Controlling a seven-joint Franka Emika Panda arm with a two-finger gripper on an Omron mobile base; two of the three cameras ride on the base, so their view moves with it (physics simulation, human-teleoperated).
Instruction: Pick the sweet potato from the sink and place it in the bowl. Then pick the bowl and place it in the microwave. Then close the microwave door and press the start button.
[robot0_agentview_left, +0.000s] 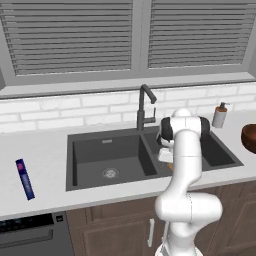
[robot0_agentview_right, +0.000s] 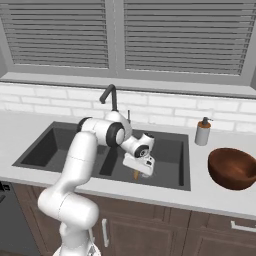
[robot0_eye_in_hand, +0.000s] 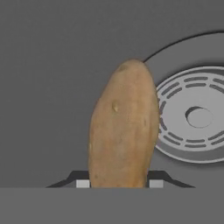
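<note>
My arm rises from the lower left of the right base frame, bends at the elbow near centre, and angles its wrist downward. The end effector (robot0_agentview_right: 136, 174) points down at centre frame, its fingertips (robot0_eye_in_hand: 82, 183) clamped on either side of the sweet potato (robot0_eye_in_hand: 124, 127).
</note>
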